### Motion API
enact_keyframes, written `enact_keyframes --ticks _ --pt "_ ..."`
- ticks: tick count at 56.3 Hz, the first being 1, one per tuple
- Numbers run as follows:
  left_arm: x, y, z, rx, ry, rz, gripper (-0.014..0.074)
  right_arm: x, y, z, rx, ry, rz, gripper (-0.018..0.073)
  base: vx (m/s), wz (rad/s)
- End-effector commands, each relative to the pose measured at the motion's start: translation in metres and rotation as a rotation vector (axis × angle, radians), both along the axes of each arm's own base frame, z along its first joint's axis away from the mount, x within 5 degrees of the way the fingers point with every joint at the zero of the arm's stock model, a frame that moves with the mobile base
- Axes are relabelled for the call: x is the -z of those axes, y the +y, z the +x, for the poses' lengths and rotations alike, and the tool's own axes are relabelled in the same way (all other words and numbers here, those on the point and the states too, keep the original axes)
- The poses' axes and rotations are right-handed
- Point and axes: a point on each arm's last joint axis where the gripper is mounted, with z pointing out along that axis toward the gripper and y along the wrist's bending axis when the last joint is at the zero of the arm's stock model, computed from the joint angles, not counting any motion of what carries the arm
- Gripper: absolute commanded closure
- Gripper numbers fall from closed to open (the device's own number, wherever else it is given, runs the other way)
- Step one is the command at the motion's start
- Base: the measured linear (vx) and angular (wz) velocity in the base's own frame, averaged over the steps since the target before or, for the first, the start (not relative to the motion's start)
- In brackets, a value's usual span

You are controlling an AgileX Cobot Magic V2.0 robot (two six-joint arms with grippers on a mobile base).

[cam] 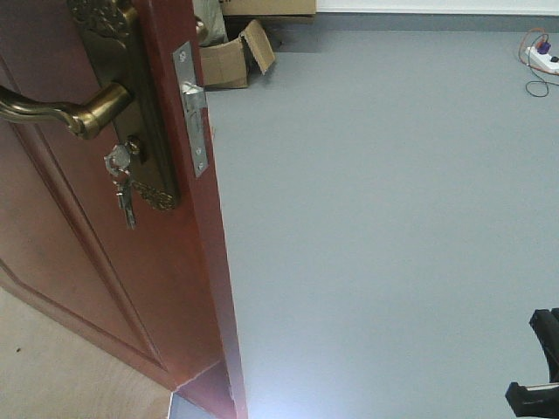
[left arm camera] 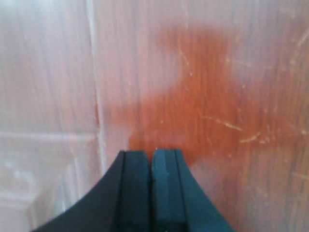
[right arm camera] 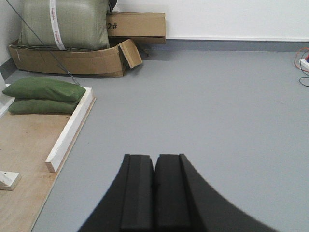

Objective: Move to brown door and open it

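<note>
The brown door (cam: 79, 288) fills the left of the front view, glossy reddish-brown, with its edge turned toward me. On it are a brass lever handle (cam: 61, 109), dangling keys (cam: 122, 188) and a silver latch plate (cam: 192, 109). My left gripper (left arm camera: 152, 153) is shut with nothing in it, its tips very close to the scratched door panel (left arm camera: 203, 87); I cannot tell if they touch. My right gripper (right arm camera: 154, 158) is shut and empty, pointing out over the grey floor (right arm camera: 217, 106). A black part of the right arm (cam: 537, 367) shows at the front view's lower right.
Cardboard boxes (right arm camera: 72, 58) with a green sack (right arm camera: 65, 21) stand against the far wall. Green sandbags (right arm camera: 43, 94) lie on a wooden board (right arm camera: 24, 145) edged by a white beam (right arm camera: 72, 128). A power strip with cables (cam: 543, 59) lies at the far right.
</note>
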Motion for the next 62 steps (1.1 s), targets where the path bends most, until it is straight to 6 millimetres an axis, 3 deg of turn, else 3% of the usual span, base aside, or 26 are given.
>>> enact_keyframes --ticks 1,62 --pt "-0.0074 -0.0015 0.0013 0.008 -0.015 -0.010 0.0600 -0.0059 -0.0006 0.0017 0.005 -0.080 -0.010 0.0559 0.14 -0.03" --pt "-0.0074 -0.0015 0.0013 0.008 -0.015 -0.010 0.0600 -0.0062 -0.0006 0.0018 0.005 -0.083 -0.010 0.0559 0.15 -0.04"
